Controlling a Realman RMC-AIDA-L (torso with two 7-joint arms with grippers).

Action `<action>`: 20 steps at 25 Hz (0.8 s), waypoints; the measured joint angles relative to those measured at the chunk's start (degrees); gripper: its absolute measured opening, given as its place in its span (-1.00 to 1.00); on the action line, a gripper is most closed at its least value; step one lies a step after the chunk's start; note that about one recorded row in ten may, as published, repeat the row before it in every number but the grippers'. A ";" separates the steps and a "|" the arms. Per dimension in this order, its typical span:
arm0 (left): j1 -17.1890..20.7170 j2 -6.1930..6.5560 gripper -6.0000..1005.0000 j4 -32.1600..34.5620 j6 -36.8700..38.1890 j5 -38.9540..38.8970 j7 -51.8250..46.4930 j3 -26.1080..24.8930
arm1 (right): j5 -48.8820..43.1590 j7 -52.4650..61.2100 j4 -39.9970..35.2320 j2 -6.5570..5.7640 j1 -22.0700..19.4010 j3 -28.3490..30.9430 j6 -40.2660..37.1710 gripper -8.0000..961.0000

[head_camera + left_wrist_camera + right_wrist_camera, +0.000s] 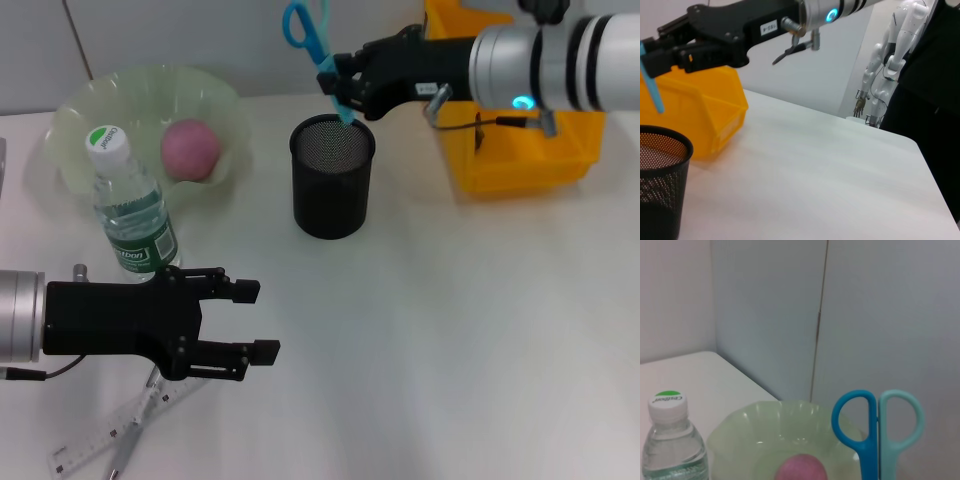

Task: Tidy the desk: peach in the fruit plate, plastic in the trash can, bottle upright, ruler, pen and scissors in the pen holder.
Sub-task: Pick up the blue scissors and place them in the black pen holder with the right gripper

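The blue-handled scissors (310, 35) hang upright, handles at twelve o'clock, clamped in the right gripper (345, 88) directly above the black mesh pen holder (332, 177). The left gripper (245, 320), fingers apart, hovers near the desk's (470, 340) seven o'clock corner.

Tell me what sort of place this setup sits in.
Probably a robotics lab, staged as a desk. A white table holds a mesh pen holder and yellow bin, bare wall panels stand behind, and a white humanoid robot stands beyond the table.
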 joint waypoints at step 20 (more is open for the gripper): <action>-0.27 0.13 0.54 0.00 -0.07 0.00 0.04 0.00 | 6.57 -6.77 8.77 0.09 -0.44 1.03 1.49 -0.43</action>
